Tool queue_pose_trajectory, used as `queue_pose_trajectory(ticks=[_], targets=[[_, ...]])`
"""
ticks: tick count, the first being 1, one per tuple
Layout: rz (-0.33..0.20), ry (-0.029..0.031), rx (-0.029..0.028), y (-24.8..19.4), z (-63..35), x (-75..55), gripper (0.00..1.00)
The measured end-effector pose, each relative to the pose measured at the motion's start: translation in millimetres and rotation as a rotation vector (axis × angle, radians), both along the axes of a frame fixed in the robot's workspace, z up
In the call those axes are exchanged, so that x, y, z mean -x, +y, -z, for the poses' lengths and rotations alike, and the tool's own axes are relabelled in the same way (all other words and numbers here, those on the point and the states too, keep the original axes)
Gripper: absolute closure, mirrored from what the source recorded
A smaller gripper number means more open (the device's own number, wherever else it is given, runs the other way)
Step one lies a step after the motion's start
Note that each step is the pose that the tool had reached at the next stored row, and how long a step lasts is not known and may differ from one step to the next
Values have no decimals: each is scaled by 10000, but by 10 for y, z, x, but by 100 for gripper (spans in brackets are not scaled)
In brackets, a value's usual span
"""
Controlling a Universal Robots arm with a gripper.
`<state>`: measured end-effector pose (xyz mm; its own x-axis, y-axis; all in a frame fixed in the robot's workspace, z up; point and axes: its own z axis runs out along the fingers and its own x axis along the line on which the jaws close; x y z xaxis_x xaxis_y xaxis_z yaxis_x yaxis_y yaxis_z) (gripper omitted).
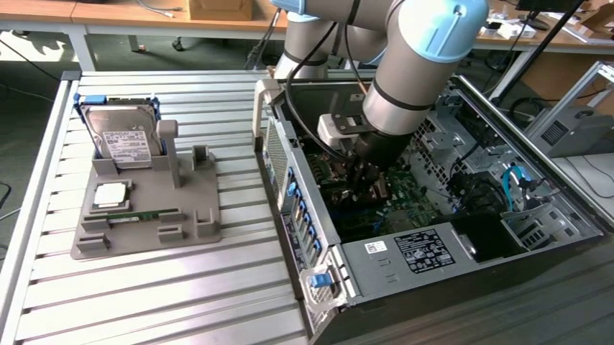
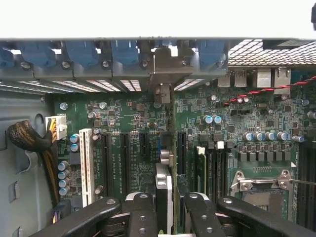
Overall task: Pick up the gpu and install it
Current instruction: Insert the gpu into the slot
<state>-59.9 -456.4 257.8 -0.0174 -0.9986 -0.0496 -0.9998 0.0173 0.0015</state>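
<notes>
Installation was the step in hand: the gripper (image 2: pixel 165 217) clenched the gpu (image 2: pixel 164 190) edge-on, inside the computer case (image 1: pixel 384 266), just above the motherboard (image 2: pixel 222 128). Seating called for its edge and bracket to line up with the slot.

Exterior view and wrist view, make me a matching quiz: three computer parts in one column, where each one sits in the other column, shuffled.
Parts:
1. gpu
2. hard drive
3. memory stick

Places:
A. lying flat on the grey holder
B. standing upright in the grey holder
C. edge-on in the gripper, over the motherboard inside the computer case

Pairs: 1-C, 2-B, 3-A
</notes>
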Motion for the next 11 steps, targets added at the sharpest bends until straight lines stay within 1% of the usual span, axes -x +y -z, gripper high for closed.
queue_pose_trajectory(ticks=[11], targets=[[1, 2, 5, 4, 14, -2, 73]])
